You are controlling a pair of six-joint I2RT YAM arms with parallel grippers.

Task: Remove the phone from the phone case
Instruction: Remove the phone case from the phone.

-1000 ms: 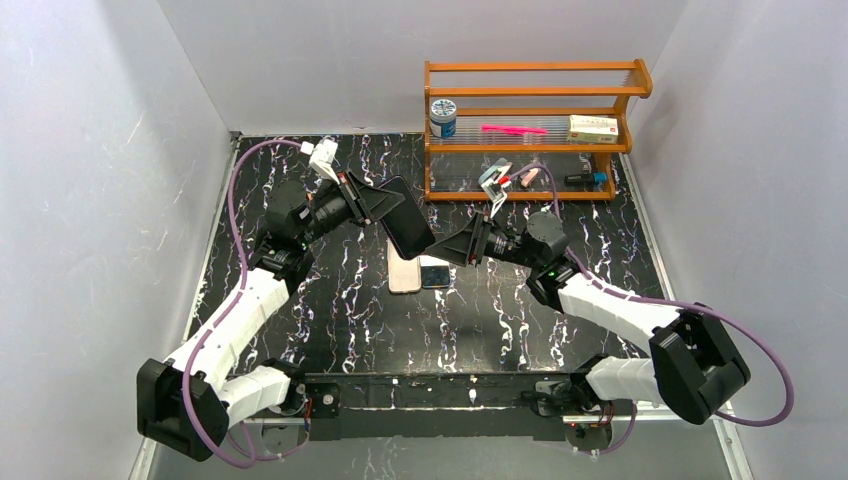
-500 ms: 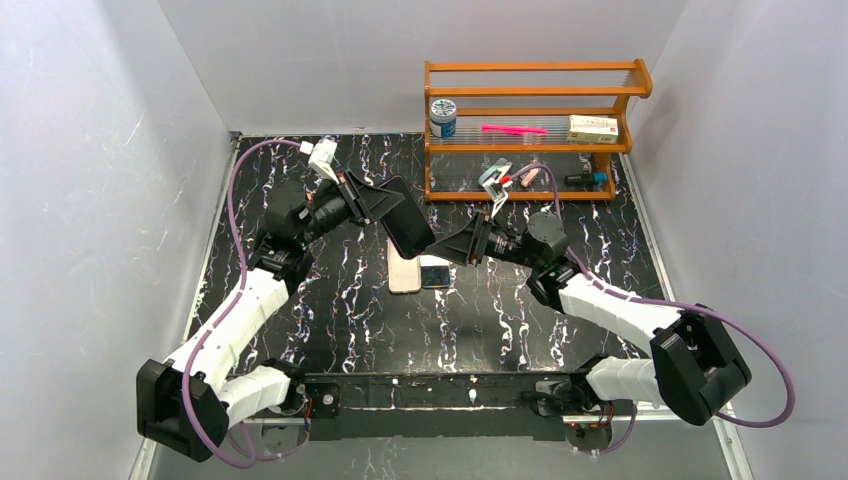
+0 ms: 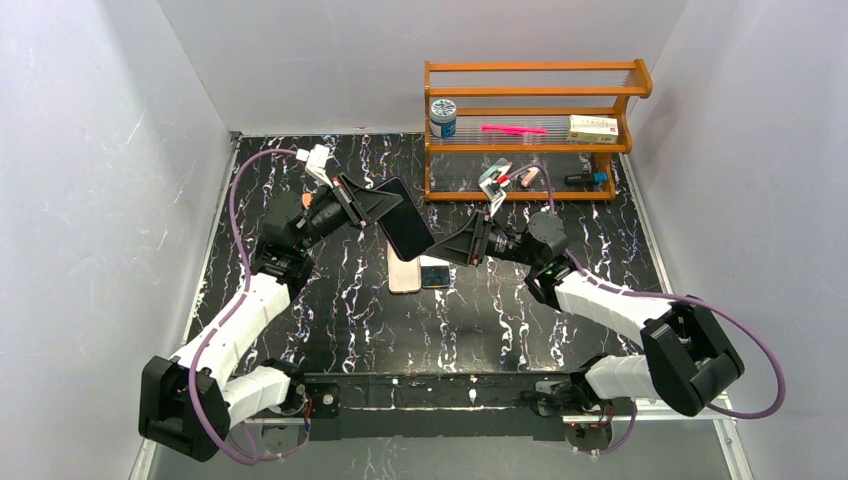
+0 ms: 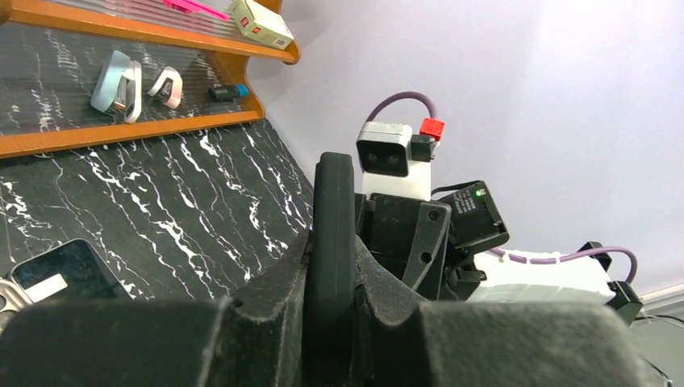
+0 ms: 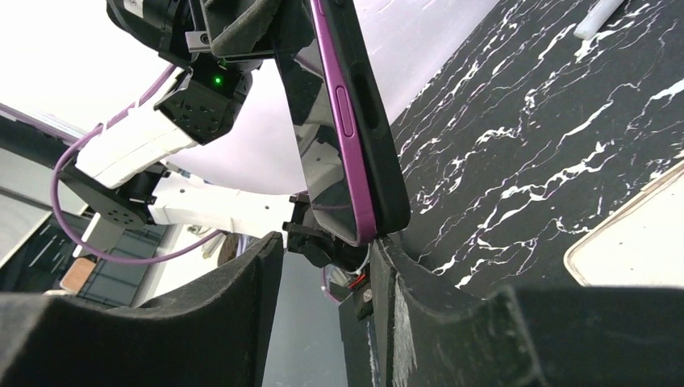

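My left gripper [image 3: 378,207] is shut on a purple phone in a black case [image 3: 405,230] and holds it tilted above the table's middle. In the left wrist view the case's black edge [image 4: 333,234] stands clamped between my fingers. In the right wrist view the phone's purple rim [image 5: 343,121] and the black case [image 5: 373,129] hang just above my right gripper [image 5: 331,266], which is open; the phone's lower corner sits by the right finger's [image 5: 419,298] tip. In the top view my right gripper [image 3: 447,245] is at the phone's lower end.
A beige phone [image 3: 404,272] and a small dark phone [image 3: 434,271] lie on the black marble table [image 3: 330,310] under the held one. An orange wooden rack [image 3: 530,135] at the back holds a jar, a pink stick, a box and clips.
My left arm has shifted slightly back and left, with the cased phone still in its grip. The right arm has barely moved.
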